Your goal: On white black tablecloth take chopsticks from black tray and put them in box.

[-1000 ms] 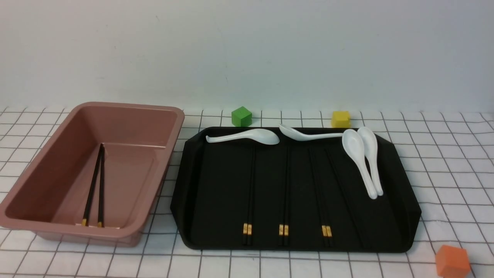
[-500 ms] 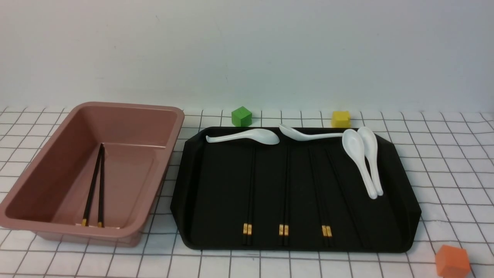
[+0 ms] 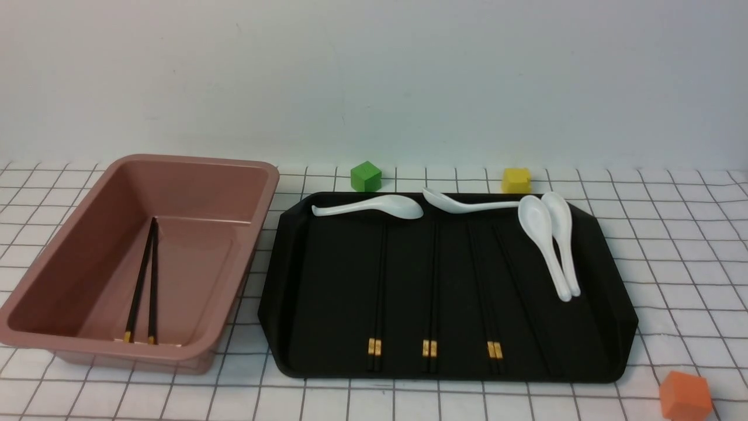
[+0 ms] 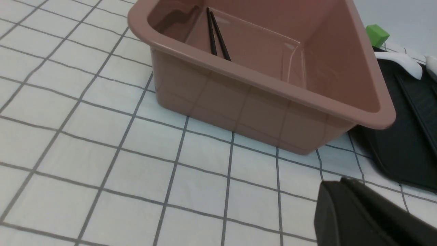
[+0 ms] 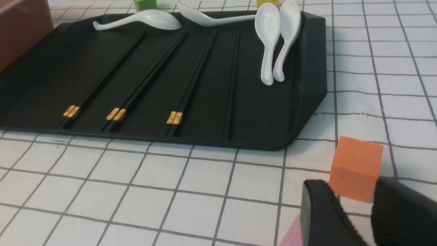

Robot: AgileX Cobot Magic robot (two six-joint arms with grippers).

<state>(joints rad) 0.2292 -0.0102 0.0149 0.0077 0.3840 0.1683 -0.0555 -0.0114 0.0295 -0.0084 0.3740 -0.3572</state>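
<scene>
The pinkish-brown box [image 3: 193, 161] stands at the left on the checked tablecloth [image 3: 672, 245] with one pair of chopsticks [image 3: 143, 280] inside. The black tray [image 3: 327, 280] lies to its right and holds three pairs of chopsticks with gold bands [image 3: 377, 292] [image 3: 431, 292] [image 3: 488, 292]. Neither gripper shows in the front view. My left gripper [image 4: 338, 184] is shut and empty, low over the cloth in front of the box [image 4: 259, 102]. My right gripper [image 5: 351, 201] is open and empty over the cloth, near the tray's [image 5: 51, 85] front right corner.
Several white spoons [image 3: 374, 207] [image 3: 549, 245] lie along the tray's far side. A green cube [image 3: 366, 175] and a yellow cube [image 3: 516, 180] sit behind the tray. An orange cube [image 5: 355, 167] sits just beyond my right fingertips. A pink thing [image 5: 290, 235] shows under them.
</scene>
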